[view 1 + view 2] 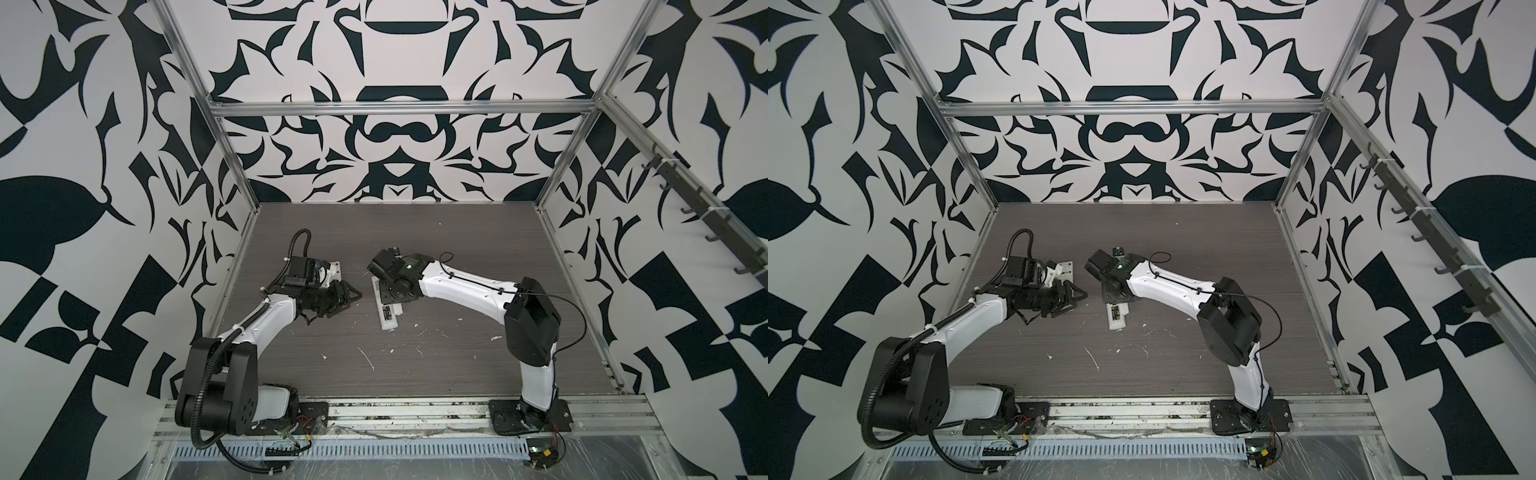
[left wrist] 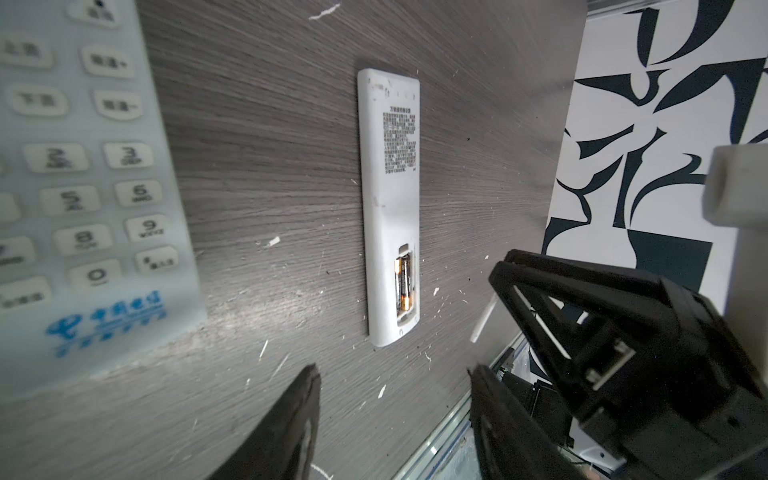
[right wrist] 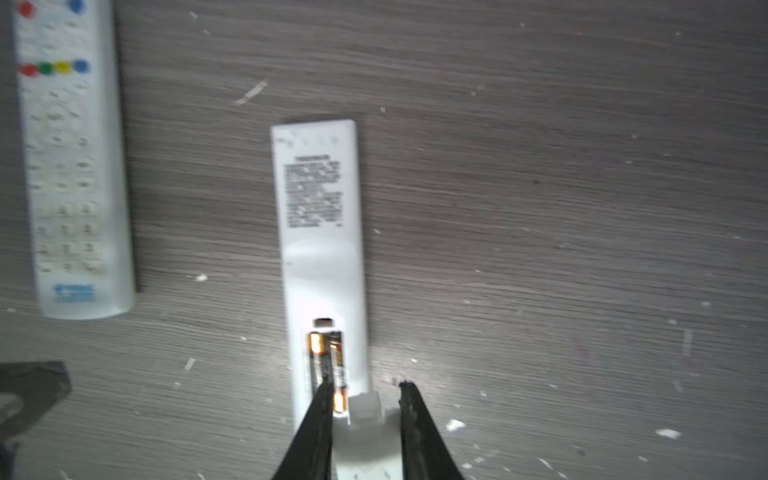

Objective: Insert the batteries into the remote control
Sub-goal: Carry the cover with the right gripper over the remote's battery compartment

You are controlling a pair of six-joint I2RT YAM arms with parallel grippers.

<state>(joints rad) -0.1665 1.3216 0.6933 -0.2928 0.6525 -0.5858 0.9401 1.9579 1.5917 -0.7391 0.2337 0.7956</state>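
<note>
A white remote control (image 3: 320,232) lies back up on the table, seen in both top views (image 1: 388,318) (image 1: 1116,318). Its compartment is uncovered, and two batteries (image 3: 326,361) (image 2: 403,286) lie in it side by side. My right gripper (image 3: 368,388) hangs over the compartment end, shut on a flat white piece (image 3: 365,409) that looks like the battery cover. My left gripper (image 2: 395,370) (image 1: 351,297) stands open and empty to the left of the remote, above bare table.
A second white remote (image 3: 70,166) (image 1: 334,268) lies buttons up beside the left arm. White scraps and flecks (image 1: 368,359) dot the grey wood table (image 1: 415,232). Aluminium rails (image 1: 415,409) border the table at the left, right and front.
</note>
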